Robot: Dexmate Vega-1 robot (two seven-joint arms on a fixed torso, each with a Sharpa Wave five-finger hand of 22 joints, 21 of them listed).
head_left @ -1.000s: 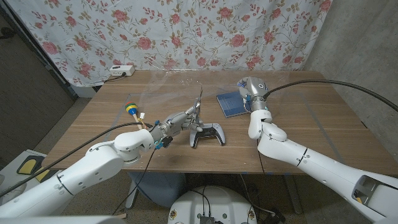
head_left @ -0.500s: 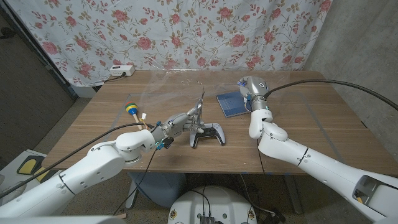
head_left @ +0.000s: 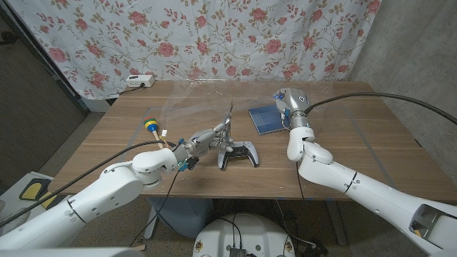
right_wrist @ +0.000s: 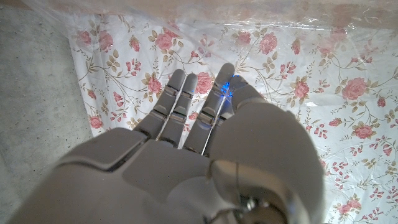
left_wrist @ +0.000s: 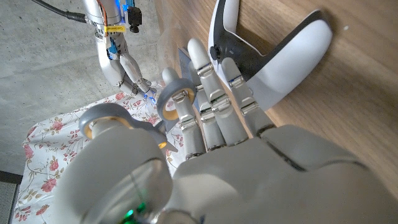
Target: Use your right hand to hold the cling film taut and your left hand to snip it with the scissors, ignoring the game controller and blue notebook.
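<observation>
1. Head view shows my left hand (head_left: 202,140) over the middle of the wooden table (head_left: 371,153), holding the scissors (head_left: 227,123); the blades point up and away from me, toward the flowered curtain (head_left: 214,36).
2. Left wrist view shows my fingers (left_wrist: 214,93) stretched close together along the grey handles of the scissors, and one ring handle (left_wrist: 174,99) sits around one of them. So this hand is closed on the scissors.
3. The game controller (head_left: 239,153), white with black parts, lies on the table just beside my left hand, on its right side. In the left wrist view the same controller (left_wrist: 273,50) is directly under my fingertips.
4. My right hand (head_left: 284,100) is raised at the far right part of the table, near the blue notebook (head_left: 264,118).
5. Right wrist view shows my right hand (right_wrist: 199,118) with the fingers almost straight and side by side, reaching toward the crinkled cling film (right_wrist: 298,18). I cannot tell whether the fingers really hold the film or only lie against it.
6. In the head view the cling film (head_left: 196,89) is a faint clear sheet with small shiny wrinkles, above the far half of the table, between the scissors tips and the curtain.
7. At the left side of the table stands a small colourful object (head_left: 151,126), and a white power strip (head_left: 139,81) lies at the far left corner.
</observation>
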